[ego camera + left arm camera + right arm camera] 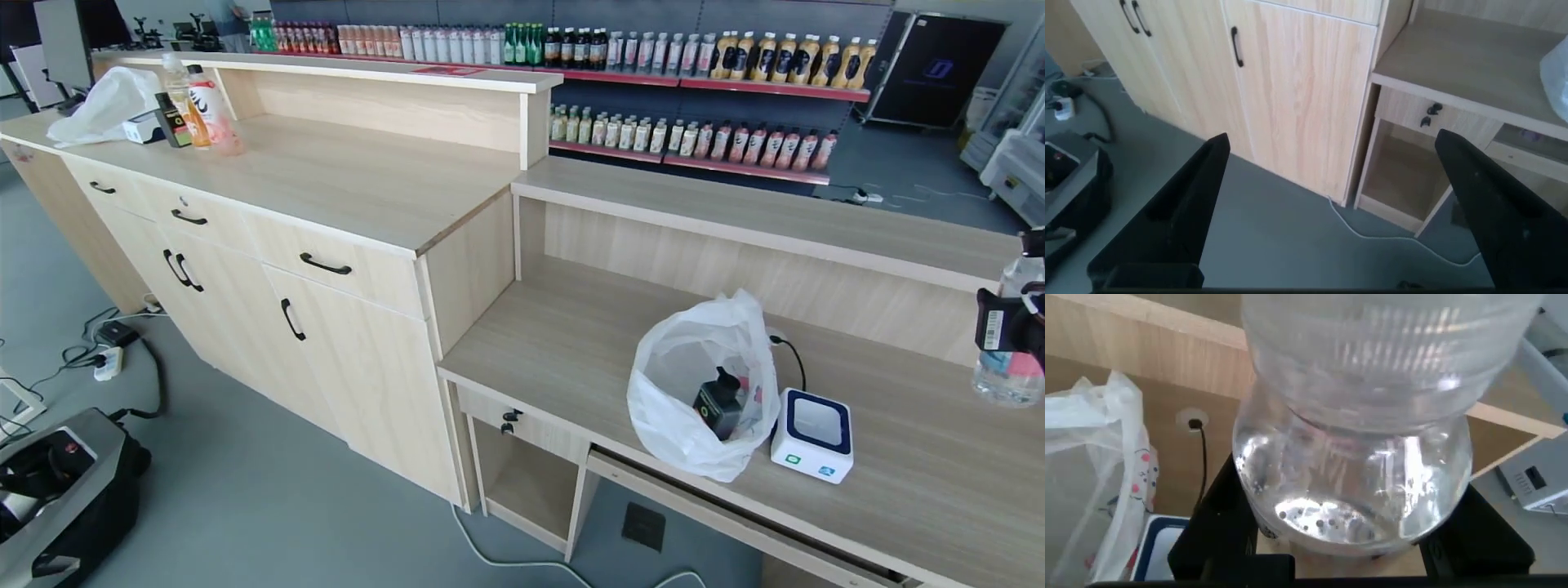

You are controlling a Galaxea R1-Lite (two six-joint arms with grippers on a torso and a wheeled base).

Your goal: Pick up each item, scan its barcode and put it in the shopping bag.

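Observation:
My right gripper is shut on a clear plastic bottle, held upright above the lower counter at its far right end. In the right wrist view the bottle sits between the dark fingers. The white shopping bag stands open on the lower counter with a black item inside. A white barcode scanner lies just right of the bag. My left gripper is open over the grey floor, in front of the cabinet doors, with nothing between its fingers.
The raised counter on the left carries two bottles, a small dark box and a second white bag. Drink shelves line the back wall. Cables and a power strip lie on the floor.

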